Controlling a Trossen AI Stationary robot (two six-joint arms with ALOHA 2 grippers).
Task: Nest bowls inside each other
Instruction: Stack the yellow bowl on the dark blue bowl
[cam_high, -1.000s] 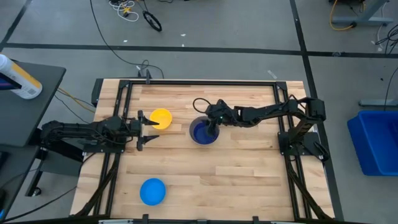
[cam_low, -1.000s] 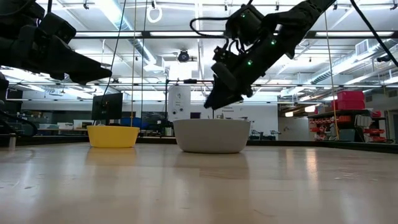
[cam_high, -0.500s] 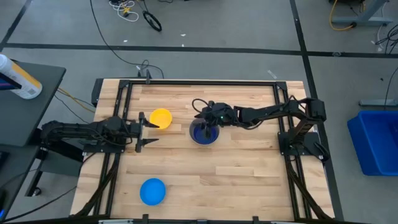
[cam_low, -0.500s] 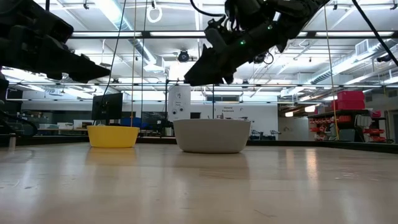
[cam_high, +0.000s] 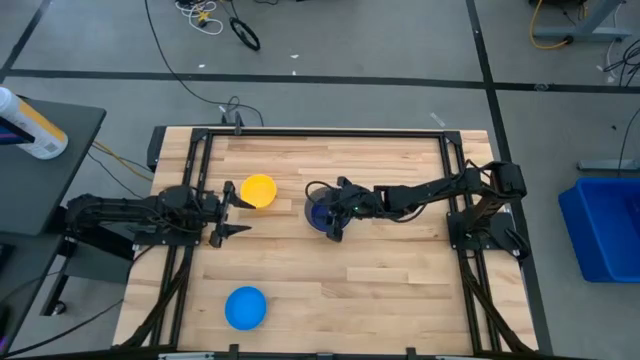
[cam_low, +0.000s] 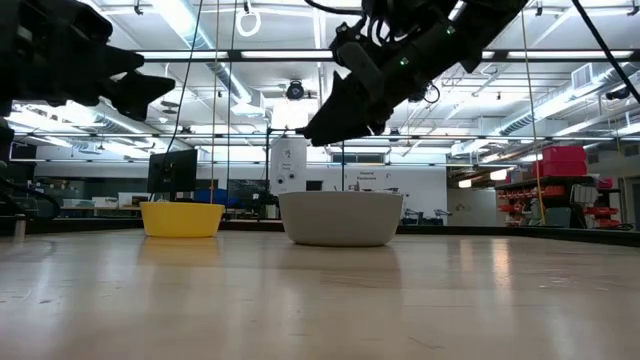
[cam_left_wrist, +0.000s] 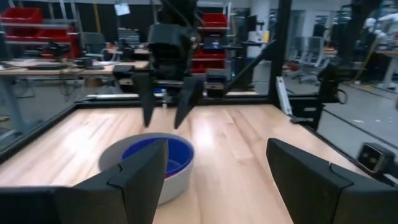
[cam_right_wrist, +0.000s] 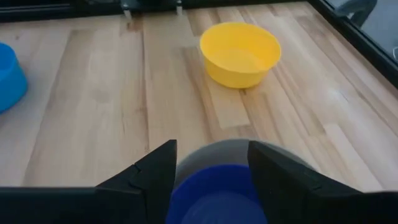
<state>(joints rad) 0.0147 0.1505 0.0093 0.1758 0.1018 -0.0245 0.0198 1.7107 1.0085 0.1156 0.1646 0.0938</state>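
Note:
A grey bowl (cam_high: 308, 211) stands mid-table with a dark blue bowl (cam_high: 318, 214) nested in it. A yellow bowl (cam_high: 259, 190) rests upright on its base to the left of it, and a light blue bowl (cam_high: 245, 307) lies near the front edge. My right gripper (cam_high: 334, 212) hangs open just above the grey bowl's rim, slanting down and touching nothing. In the left wrist view its two fingers (cam_left_wrist: 148, 106) point down over the dark blue bowl (cam_left_wrist: 155, 155). My left gripper (cam_high: 228, 210) waits open and level at the table's left side, near the yellow bowl.
Black frame rails (cam_high: 190, 200) run along the table's left and right sides. Bare wood lies between the grey bowl and the light blue bowl (cam_right_wrist: 9, 74), and at the table's near right.
My right gripper has risen out of the nested bowls and swung a little toward the table's near edge, leaving the dark blue bowl seated in the grey one. My left gripper has tipped up from a downward slant to level, staying in place.

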